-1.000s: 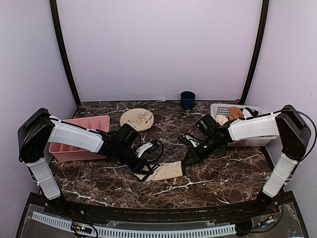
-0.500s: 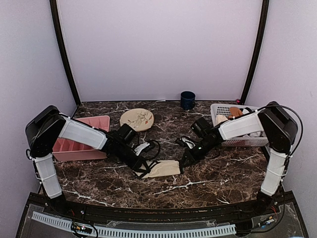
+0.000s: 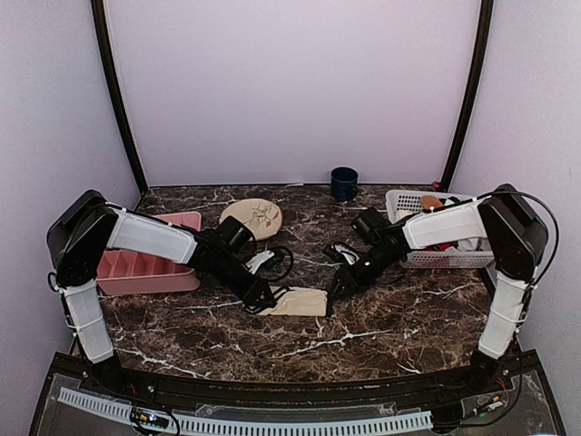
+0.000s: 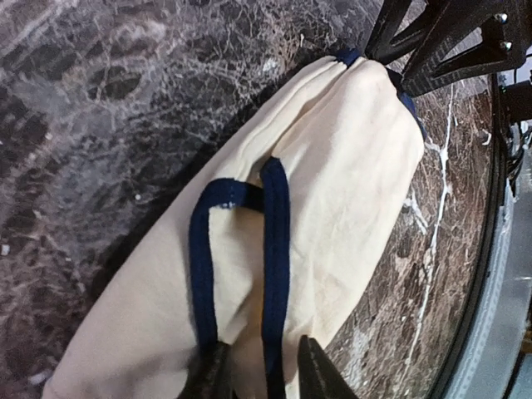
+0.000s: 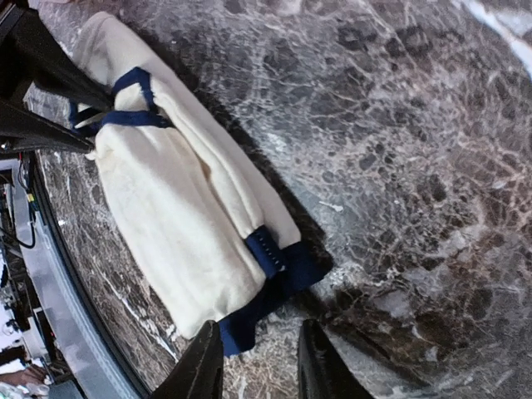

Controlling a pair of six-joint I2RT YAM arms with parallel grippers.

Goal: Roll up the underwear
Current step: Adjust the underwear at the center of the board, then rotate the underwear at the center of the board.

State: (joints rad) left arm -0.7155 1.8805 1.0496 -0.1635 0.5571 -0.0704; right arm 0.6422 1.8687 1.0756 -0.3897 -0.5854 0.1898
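Underwear [image 3: 301, 302]: cream with dark trim, lying on the marble table [image 3: 390, 331] as a narrow folded band, stretched between the two grippers near the middle of the table.
Left gripper [image 3: 264, 303]: at the band's left end. In the left wrist view its fingers [image 4: 218, 376] stand a little apart with cloth and two trim strips between them, so it appears to be releasing that end.
Right gripper [image 3: 333, 291]: at the band's right end. Its fingers [image 5: 314, 366] stand a little apart, and the trimmed corner just reaches the gap. They are opening and do not nip it.
Step in hand: judged to be the fold into a strip, done or nearly so. No roll is begun, and both ends lie flat.
Next move: likely one end must be turned over on itself and wound toward the other, with the far end pinned so the band neither slides nor splays.
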